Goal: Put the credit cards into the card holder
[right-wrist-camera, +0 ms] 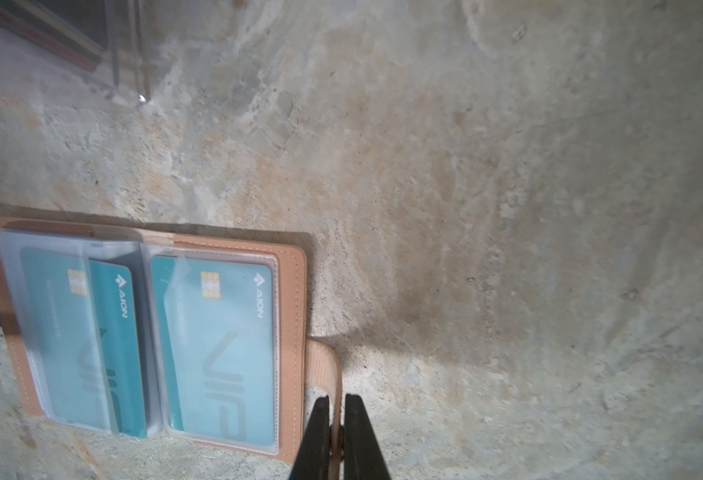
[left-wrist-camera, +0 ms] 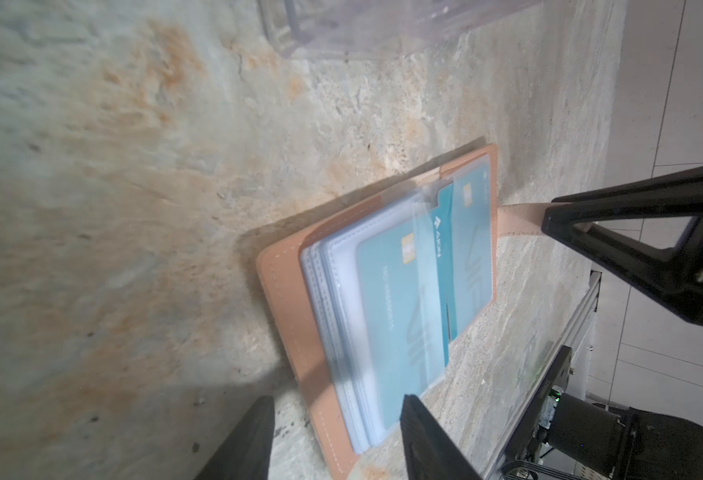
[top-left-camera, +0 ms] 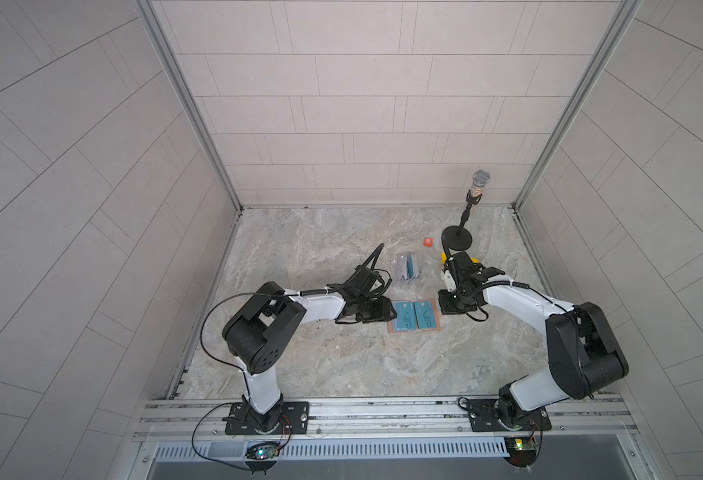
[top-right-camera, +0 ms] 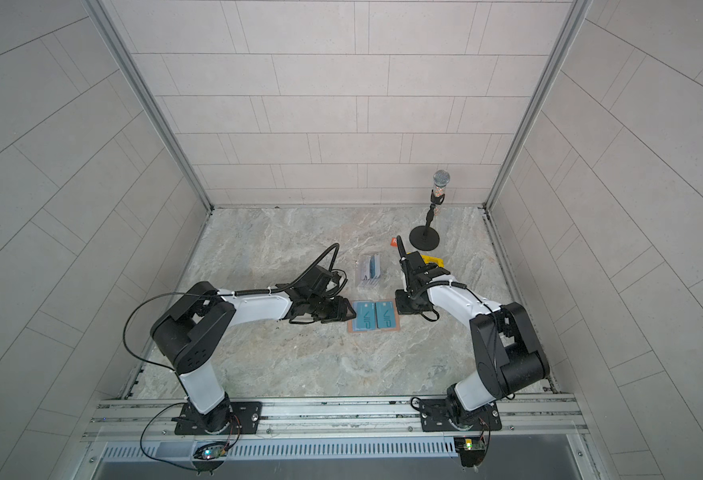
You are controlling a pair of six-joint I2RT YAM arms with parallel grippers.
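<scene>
Right wrist view showed the card holder (right-wrist-camera: pixel 289 353) lying open on the surface (right-wrist-camera: pixel 507 208), toward the lower left of the frame. The right claw (right-wrist-camera: pixel 336 401) was clamped on its snap tab (right-wrist-camera: pixel 324 361). One teal card (right-wrist-camera: pixel 220 353) sat fully inside the clear sleeve beside the tab. Across the fold a second card (right-wrist-camera: pixel 58 332) lay under a half-turned sleeve. A darker teal card (right-wrist-camera: pixel 119 340) showed past that sleeve's edge; whether it was fully pocketed I could not tell.

In the left wrist view the left claw (left-wrist-camera: pixel 335 409) stood with its jaws apart, holding nothing, straddling the holder's near edge. In a top view the holder lay just below the frame's centre, between both claws. The clear stand (top-left-camera: pixel 405 272) just above it held more cards (top-left-camera: pixel 411 266). By my judgement the task was partly done, with those cards left to move into the holder.
</scene>
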